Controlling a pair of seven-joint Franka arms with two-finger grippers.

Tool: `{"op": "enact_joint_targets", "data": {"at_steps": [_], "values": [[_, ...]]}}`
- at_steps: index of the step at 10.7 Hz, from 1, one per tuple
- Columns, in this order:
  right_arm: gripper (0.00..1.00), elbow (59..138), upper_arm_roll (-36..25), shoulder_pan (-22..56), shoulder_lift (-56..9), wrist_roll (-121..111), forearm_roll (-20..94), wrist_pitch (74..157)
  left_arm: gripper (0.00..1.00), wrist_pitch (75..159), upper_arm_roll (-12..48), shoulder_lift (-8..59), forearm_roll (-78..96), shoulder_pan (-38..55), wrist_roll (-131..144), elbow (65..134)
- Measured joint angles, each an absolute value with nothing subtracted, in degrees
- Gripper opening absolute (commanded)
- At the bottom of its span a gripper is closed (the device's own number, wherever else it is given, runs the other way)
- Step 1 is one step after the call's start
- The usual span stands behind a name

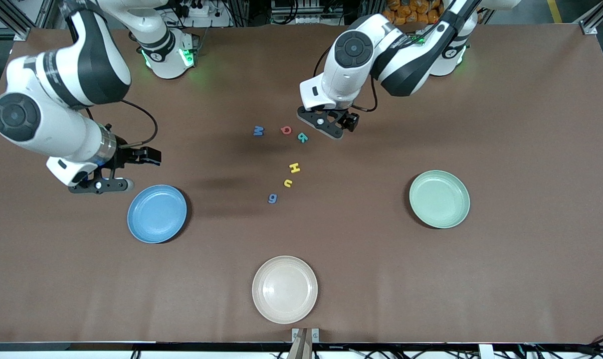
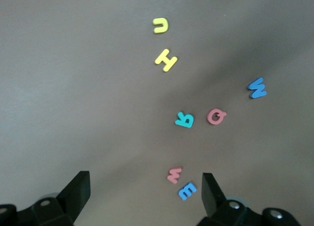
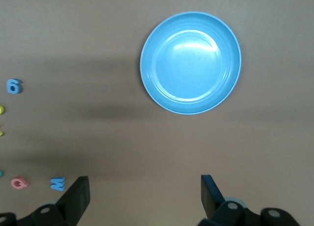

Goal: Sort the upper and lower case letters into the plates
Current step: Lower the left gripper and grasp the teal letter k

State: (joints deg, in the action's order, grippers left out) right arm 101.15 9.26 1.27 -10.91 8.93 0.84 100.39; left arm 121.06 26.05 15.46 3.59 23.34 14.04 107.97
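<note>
Small foam letters lie mid-table: blue M (image 1: 258, 130), red Q (image 1: 286, 130), teal R (image 1: 302, 137), yellow H (image 1: 294, 167), yellow u (image 1: 288, 183) and blue g (image 1: 272, 198). My left gripper (image 1: 326, 126) hangs open high above the table beside the R. In the left wrist view a pink w (image 2: 174, 175) and a blue m (image 2: 187, 190) lie between its fingers (image 2: 212, 194), close to one of them, untouched. The blue plate (image 1: 156, 213) sits toward the right arm's end, the mint plate (image 1: 439, 199) toward the left arm's end. My right gripper (image 1: 101, 185) hovers open and empty beside the blue plate (image 3: 190, 62).
A cream-beige plate (image 1: 285, 289) sits nearest the front camera, mid-table. The brown table (image 1: 520, 149) has bare surface around all three plates. All three plates hold nothing.
</note>
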Motion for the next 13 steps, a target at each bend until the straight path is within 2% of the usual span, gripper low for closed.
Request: {"op": "enact_joint_targets", "data": {"at_steps": [4, 7, 13], "values": [[1.0, 104.54, 9.4, -0.31, -11.48, 7.27, 0.87, 101.39, 1.0, 132.48, 26.0, 24.54, -0.87, 27.93, 21.22, 109.6], [1.0, 105.75, 9.72, -0.05, -12.96, 6.18, 0.89, 101.04, 1.0, 135.62, 25.94, 28.1, -4.99, 30.91, 27.75, 109.61], [1.0, 106.42, 9.92, 1.79, -14.47, 6.09, 1.13, 100.11, 0.87, 137.29, 25.64, 32.47, -11.08, 31.9, 30.25, 109.61]]}}
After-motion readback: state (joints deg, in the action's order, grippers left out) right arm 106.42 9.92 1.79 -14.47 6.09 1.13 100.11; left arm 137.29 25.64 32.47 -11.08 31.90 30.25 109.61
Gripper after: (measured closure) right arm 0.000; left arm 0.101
